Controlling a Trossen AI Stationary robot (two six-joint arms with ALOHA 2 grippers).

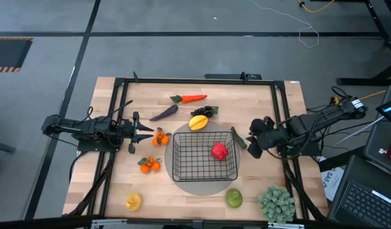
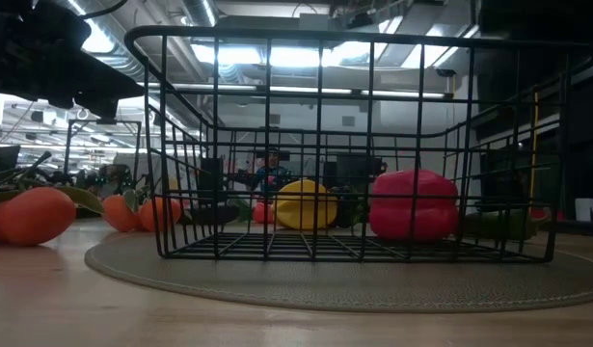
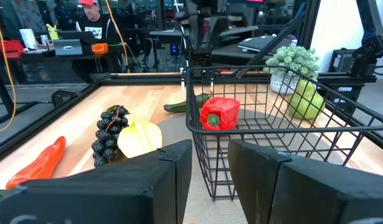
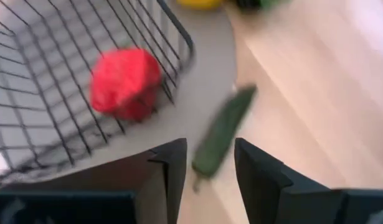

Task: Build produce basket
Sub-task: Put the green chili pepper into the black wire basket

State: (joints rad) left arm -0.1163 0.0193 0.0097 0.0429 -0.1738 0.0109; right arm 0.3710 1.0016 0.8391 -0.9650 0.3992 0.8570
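right arm: reaching in low from the surface's right edge | right gripper [image 4: 207,180]: standing parted, empty, above cucumber [image 4: 221,134] | cucumber: lying diagonal just outside basket [image 1: 205,156], on mat [image 4: 179,124] | left gripper [image 1: 149,131]: waiting open beside tangerines [image 1: 160,137]

The tabletop [image 1: 119,184] is viewed from straight overhead; the basket [image 2: 335,145] is seen level and near. Both wrist views share the red pepper [image 3: 219,113].
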